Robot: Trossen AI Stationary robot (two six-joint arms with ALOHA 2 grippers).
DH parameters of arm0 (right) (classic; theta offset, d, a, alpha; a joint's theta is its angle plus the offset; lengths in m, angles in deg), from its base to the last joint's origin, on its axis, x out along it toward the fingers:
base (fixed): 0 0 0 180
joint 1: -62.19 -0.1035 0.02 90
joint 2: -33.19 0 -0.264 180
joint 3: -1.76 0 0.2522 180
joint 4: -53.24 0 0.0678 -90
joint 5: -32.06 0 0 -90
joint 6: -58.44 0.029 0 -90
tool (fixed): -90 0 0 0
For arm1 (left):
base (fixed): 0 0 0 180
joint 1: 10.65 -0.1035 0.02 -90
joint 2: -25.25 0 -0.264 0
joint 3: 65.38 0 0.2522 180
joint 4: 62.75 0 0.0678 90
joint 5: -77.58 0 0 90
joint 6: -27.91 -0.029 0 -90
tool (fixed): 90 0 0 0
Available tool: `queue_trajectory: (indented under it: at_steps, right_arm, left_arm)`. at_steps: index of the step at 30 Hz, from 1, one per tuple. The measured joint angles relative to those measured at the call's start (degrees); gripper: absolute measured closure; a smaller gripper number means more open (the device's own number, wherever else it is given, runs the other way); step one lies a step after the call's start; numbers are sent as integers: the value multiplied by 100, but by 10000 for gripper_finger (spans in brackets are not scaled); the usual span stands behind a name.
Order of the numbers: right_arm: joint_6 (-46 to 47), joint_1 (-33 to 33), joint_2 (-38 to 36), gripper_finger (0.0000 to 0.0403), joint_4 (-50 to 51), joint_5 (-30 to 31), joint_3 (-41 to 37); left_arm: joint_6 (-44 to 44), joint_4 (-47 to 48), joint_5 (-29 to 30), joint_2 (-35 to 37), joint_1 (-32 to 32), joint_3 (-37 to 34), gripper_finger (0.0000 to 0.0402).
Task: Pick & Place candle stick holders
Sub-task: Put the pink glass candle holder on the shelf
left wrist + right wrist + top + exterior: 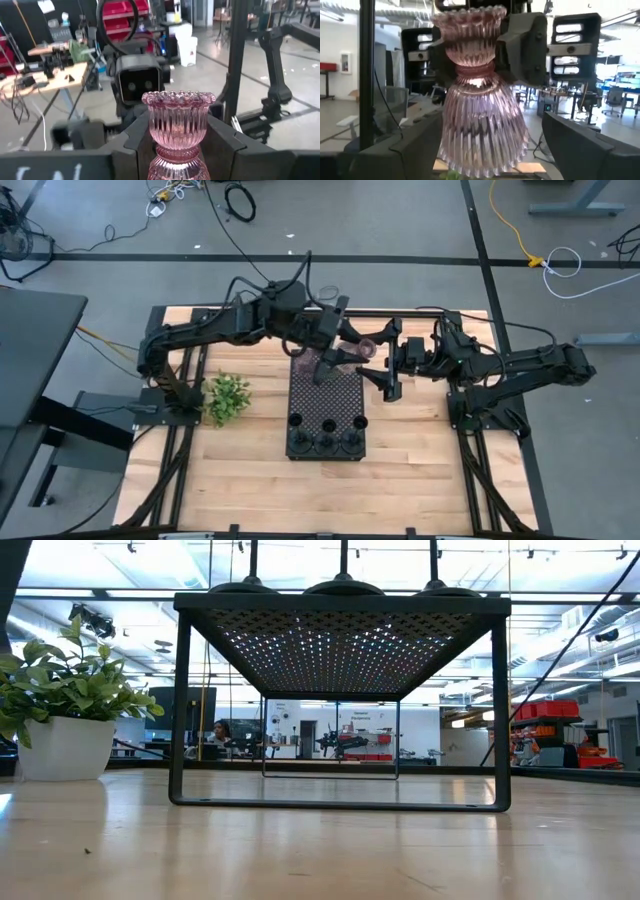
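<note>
A pink ribbed glass cup [178, 125] with a beaded rim hangs upright in the air above the far end of the black perforated tray [325, 395], with my left gripper [178, 137] shut on it. My right gripper [490, 150] faces it from the table's right, open. Its fingers stand on either side of the cup's flared foot [480, 125], apart from it. Three black stick holders [325, 442] stand on their disc bases at the tray's near end, and their discs [343, 586] show on the tray top in the low view. My left gripper pinches the cup's narrow waist [475, 70] between its two fingers [522, 45], which come level from the table's left side. The cup stays upright, rim up and flared foot down, lifted clear of the tray.
A green plant in a white pot [227, 397] stands on the table to the left of the tray. The tray stands on legs [180, 710] above the wooden table. My two grippers [368, 360] are close together over the tray's far end.
</note>
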Motion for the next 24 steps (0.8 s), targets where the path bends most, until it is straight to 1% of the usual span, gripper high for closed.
queue_trajectory:
  at_steps: [5, 10, 13, 18, 24]
  right_arm:
    - [37, 4, 76, 64, -132, -52, 0]
    - [35, 11, 105, 66, -134, 48, 0]
    - [37, 13, 105, 87, -148, 34, 0]
    - [-28, 17, 90, 159, -38, 53, 2]
    - [-66, 17, 85, 160, 28, 140, 6]
  left_arm:
    - [49, -318, -138, -119, -30, 9, 265]
    - [93, -286, -268, -200, -59, 4, 265]
    - [94, -268, -268, -206, -55, 0, 265]
    - [125, -230, -265, -206, -63, 0, 265]
    - [230, -166, -267, -206, -102, -2, 265]
